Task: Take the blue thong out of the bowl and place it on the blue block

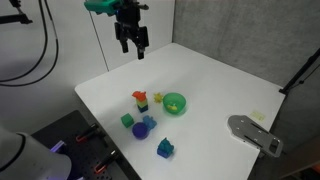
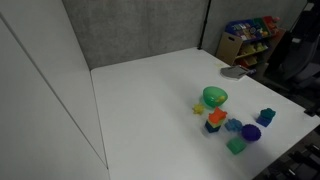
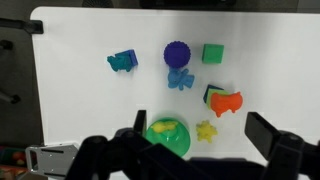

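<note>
My gripper (image 1: 131,40) is open and empty, high above the far part of the white table. In the wrist view its fingers (image 3: 200,124) frame the table from well above. The green bowl (image 1: 174,103) (image 2: 214,96) (image 3: 168,136) holds only a yellow piece. No teal piece shows inside it. The blue block (image 1: 165,150) (image 2: 266,116) (image 3: 123,62) stands apart from the other toys. It has a teal bit at its top that looks like the blue thong (image 1: 165,142), but the details are too small to be sure.
Near the bowl are a yellow star (image 3: 206,131), an orange-topped stack (image 3: 226,101), a green cube (image 3: 213,53), and a purple ball (image 3: 179,52) with a light blue figure (image 3: 180,80). A grey object (image 1: 255,133) lies at the table edge.
</note>
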Robot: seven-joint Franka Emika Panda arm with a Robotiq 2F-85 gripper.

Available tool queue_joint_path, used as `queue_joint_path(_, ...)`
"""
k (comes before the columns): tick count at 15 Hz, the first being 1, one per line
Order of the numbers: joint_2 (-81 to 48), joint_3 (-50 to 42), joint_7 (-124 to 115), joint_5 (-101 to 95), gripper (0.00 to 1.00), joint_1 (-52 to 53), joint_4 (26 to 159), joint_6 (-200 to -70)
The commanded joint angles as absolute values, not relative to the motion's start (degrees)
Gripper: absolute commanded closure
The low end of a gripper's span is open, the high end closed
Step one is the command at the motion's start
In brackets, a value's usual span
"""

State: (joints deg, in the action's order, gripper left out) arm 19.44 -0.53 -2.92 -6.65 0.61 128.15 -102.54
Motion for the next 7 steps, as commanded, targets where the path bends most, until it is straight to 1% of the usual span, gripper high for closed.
queue_joint_path(1,23.9,-1.6,0.7,-4.5,0.00,0.1,127.9,-99.3)
queue_joint_path(7,24.2,-1.1,-0.4,-5.3,0.00,0.0,128.0,-99.8)
